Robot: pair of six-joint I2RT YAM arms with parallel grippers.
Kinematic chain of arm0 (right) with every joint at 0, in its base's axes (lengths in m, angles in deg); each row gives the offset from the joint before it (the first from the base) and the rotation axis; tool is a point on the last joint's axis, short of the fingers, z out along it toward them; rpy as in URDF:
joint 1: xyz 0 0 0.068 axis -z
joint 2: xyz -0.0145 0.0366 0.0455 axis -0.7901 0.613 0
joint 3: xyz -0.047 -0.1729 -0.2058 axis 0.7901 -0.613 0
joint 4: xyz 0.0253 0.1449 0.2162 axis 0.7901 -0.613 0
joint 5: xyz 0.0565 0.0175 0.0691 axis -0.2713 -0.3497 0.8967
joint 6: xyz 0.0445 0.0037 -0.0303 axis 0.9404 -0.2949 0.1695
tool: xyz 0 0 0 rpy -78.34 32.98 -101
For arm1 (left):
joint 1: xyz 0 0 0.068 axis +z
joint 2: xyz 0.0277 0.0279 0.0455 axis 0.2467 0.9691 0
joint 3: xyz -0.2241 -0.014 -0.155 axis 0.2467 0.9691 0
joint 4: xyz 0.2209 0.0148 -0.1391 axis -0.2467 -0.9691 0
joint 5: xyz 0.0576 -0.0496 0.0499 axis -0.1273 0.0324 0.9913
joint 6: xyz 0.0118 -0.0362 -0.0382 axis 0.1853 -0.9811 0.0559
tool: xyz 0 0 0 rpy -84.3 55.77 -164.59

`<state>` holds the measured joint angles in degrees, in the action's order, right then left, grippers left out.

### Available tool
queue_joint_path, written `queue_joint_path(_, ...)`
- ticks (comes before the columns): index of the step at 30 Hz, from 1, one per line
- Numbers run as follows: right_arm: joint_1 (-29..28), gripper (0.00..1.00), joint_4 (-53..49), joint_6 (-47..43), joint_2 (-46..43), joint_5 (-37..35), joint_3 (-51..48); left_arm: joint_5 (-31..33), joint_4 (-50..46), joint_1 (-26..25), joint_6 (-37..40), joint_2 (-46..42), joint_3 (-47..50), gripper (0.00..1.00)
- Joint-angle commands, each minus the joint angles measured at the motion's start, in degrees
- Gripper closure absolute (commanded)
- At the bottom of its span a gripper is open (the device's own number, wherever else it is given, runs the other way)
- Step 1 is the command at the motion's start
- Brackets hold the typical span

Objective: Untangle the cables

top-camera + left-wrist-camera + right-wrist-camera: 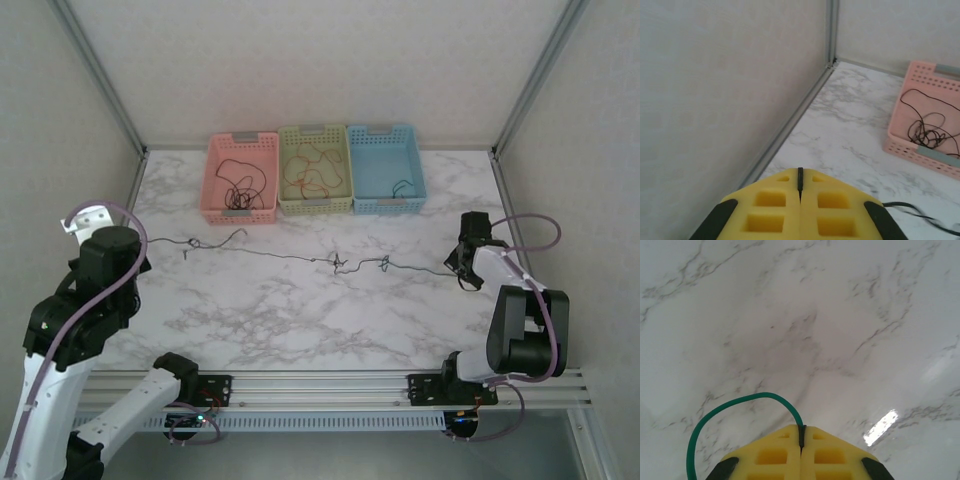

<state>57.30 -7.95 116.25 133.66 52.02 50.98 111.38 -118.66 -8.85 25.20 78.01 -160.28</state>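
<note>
With jaws pinched shut on opposite ends, the left gripper (800,176) and right gripper (801,432) hold the knotted wires (338,263) stretched across the table (300,325), probably to expose the tangle.

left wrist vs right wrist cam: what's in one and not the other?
Left wrist: pink basket holding a black cable, the side wall, and a dark cable trailing from under the left jaws.
Right wrist: teal-green cable looping into the shut right jaws.
Both: yellow jaws closed, marble table.
</note>
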Motion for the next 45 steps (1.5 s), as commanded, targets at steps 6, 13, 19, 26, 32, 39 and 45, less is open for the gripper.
queue_joint_path(6,1.38,1.00,1.58,1.47,-0.63,2.80,3.25,-2.87,-0.91,0.53,3.53,0.29,-5.74,1.00)
queue_joint_path(13,-2.02,1.00,1.51,-1.19,-6.33,11.40,2.78,-34.75,7.19,0.45,-3.21,5.25,7.68,1.00)
queue_joint_path(19,-3.64,1.00,-0.17,-2.72,-9.76,14.90,2.75,-47.30,16.31,-5.96,-7.86,12.93,18.09,0.99)
queue_joint_path(26,-4.31,1.00,-0.40,-2.92,-10.76,16.55,2.90,-39.72,17.07,-19.60,-8.01,24.79,15.34,0.33)
queue_joint_path(32,-4.30,1.00,-0.26,-3.00,-10.74,17.12,2.53,-41.45,20.84,-26.85,-3.73,36.92,6.11,0.24)
queue_joint_path(39,-4.27,1.00,0.18,-3.14,-10.14,18.47,2.34,-43.59,23.48,-31.27,2.65,61.43,-9.12,0.25)
queue_joint_path(45,-4.31,1.00,-0.01,-3.86,-10.01,18.28,2.22,-43.53,21.88,-31.27,5.76,77.01,-19.71,0.26)
